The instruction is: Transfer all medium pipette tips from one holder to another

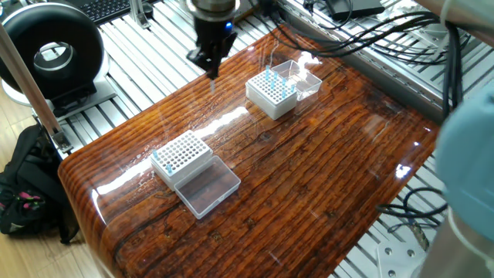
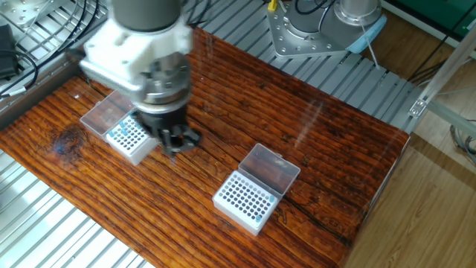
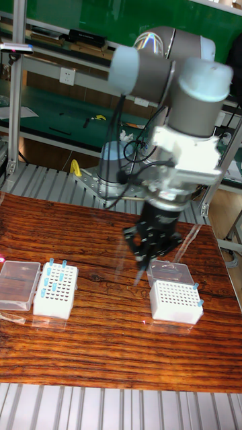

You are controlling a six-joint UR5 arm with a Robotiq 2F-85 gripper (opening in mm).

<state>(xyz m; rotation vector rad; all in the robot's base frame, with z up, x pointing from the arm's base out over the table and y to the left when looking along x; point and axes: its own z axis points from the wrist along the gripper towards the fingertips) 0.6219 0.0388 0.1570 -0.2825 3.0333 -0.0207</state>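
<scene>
Between the two holders, nearer the sparse one (image 1: 182, 157), well above the bench (image 1: 324, 177): gripper (image 1: 211, 68), fingers pressed close on what looks like one slender carried tip (image 1: 213, 80), point down. Most medium pipette tips (image 1: 272, 77) upright in the fuller holder, a few along one edge of the sparse one. Judged mid-carry, neither picking nor placing. Next, probably: line up over a free hole in the fuller holder, the farther one, descend straight, seat the tip, spread the fingers. Too blurred to judge firmness of the pinch.
</scene>
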